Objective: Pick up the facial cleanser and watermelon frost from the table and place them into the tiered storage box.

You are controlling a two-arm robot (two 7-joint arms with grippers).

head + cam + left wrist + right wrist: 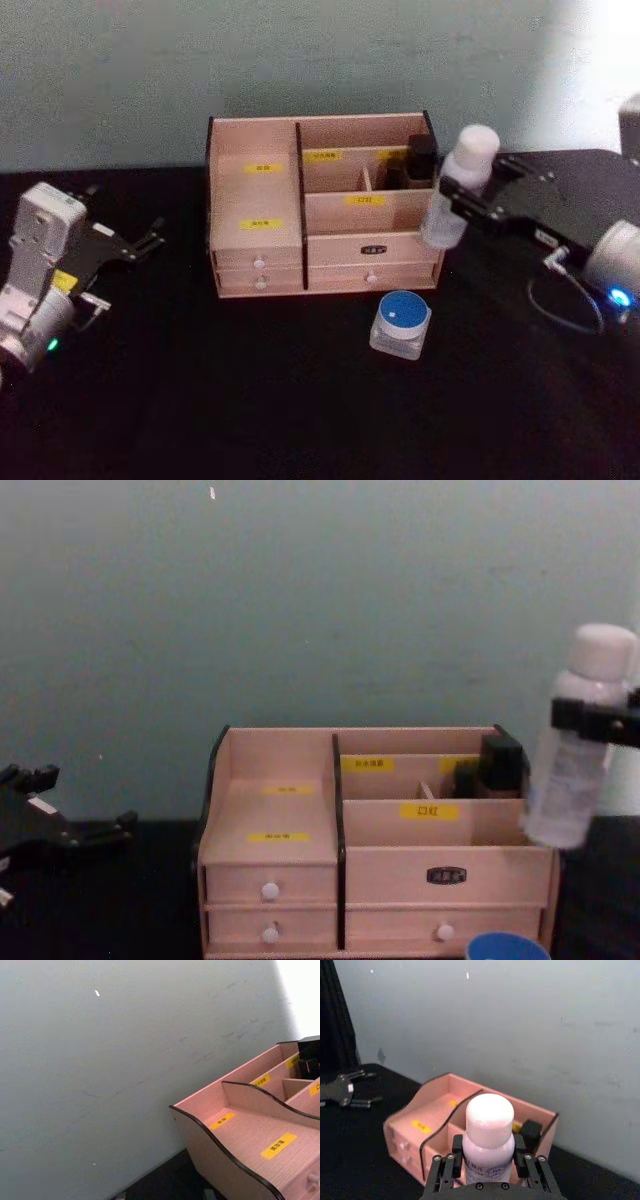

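the right hand (452, 205) is clenched on a white-capped bottle (462, 168), its black fingers pressing the bottle's sides just under the cap. the right wrist view shows the cap (489, 1112) standing up between the two fingers (451, 1160). the bottle is lifted clear of the black worktop (250, 400) and stands nearly upright. it hangs at 3 o'clock of the tiered storage box (255, 205), just off the box's right end wall. in the chest view the bottle (565, 780) has its base level with the box's front tier (280, 830), and the right hand (598, 715) crosses it high up.

a dark item (420, 160) stands in the rear right compartment, near the bottle. a blue-lidded jar (402, 323) sits on the worktop at 5 o'clock of the box, in front of the drawers and apart from them. its lid (505, 947) peeks in at the chest view's lower edge.

the left hand (142, 240) is released, fingers spread and holding nothing. it hangs at 9 o'clock of the box, well apart from it.
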